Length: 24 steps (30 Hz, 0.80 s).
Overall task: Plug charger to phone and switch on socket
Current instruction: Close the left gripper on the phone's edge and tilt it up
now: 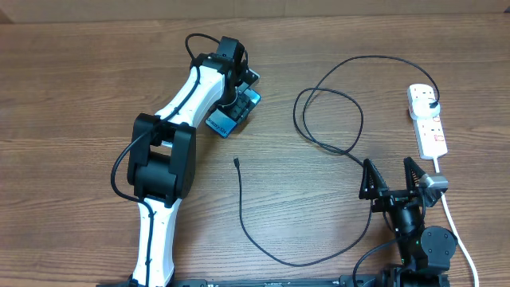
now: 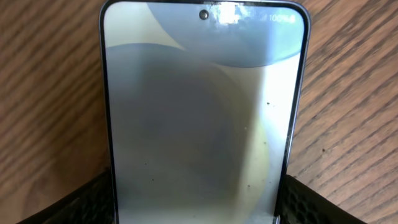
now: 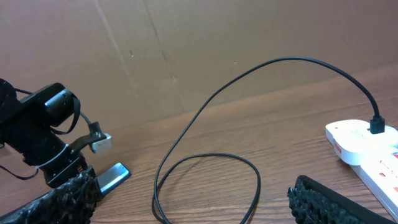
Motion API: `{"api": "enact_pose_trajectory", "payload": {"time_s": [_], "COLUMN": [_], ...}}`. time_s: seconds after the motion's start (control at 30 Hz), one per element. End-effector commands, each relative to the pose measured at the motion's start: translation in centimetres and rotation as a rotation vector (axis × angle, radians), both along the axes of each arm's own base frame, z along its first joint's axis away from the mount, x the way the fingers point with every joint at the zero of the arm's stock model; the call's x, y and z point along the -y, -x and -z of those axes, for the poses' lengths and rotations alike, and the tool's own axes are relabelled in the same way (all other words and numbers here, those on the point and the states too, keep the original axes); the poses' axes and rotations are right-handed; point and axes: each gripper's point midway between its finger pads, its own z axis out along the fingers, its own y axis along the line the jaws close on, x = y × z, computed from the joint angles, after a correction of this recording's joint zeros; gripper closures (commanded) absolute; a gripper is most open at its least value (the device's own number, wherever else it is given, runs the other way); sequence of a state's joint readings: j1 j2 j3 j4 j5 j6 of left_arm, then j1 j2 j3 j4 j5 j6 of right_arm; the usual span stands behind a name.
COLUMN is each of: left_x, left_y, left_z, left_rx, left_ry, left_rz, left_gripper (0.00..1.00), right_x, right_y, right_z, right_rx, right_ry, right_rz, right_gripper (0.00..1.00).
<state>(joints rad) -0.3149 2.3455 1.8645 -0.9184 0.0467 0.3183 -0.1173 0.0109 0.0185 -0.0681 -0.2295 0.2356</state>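
Note:
The phone (image 1: 221, 121) lies flat on the wooden table, its pale screen (image 2: 199, 118) filling the left wrist view. My left gripper (image 1: 239, 102) straddles it, and both black pads (image 2: 314, 202) press against its long edges. The charger's black cable (image 1: 243, 215) runs loosely over the table. Its connector tip (image 1: 237, 162) lies free, below the phone. Its plug (image 1: 431, 104) sits in the white socket (image 1: 428, 126) at the right. My right gripper (image 1: 389, 166) stands wide open near the front right, above a cable loop (image 3: 205, 158), holding nothing.
The socket's thick white cord (image 1: 458, 231) runs down the right side past my right arm. A brown cardboard wall (image 3: 186, 50) closes the far side. The left arm (image 1: 171, 143) stretches across the table's left half.

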Motion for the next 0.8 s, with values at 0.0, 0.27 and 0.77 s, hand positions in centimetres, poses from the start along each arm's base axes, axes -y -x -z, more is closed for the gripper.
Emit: {"api": "enact_pose_trajectory", "payload": {"time_s": [0.0,0.27,0.77], "left_x": [-1.6,-0.6,1.1], "left_y": [3.9,2.1,1.8], "left_z": [5.3,1.1,-6.7], "left_rx": [-0.186,-0.179,-0.227], "left_ry": [-0.067,-0.025,0.078], "left_rz": [-0.102,-0.265,-0.475], "left_gripper": [0.33,0.4,0.47], "right_x": [-0.1,-0.1,-0.1], "right_y": [0.0,0.0,0.0], "right_z": [0.2,0.2,0.2], "right_rx": [0.002,0.002,0.002], "right_ry": [-0.003,-0.003,-0.003], "right_rz": [-0.005,-0.005,-0.005], "right_gripper": [0.0,0.0,0.0]}}
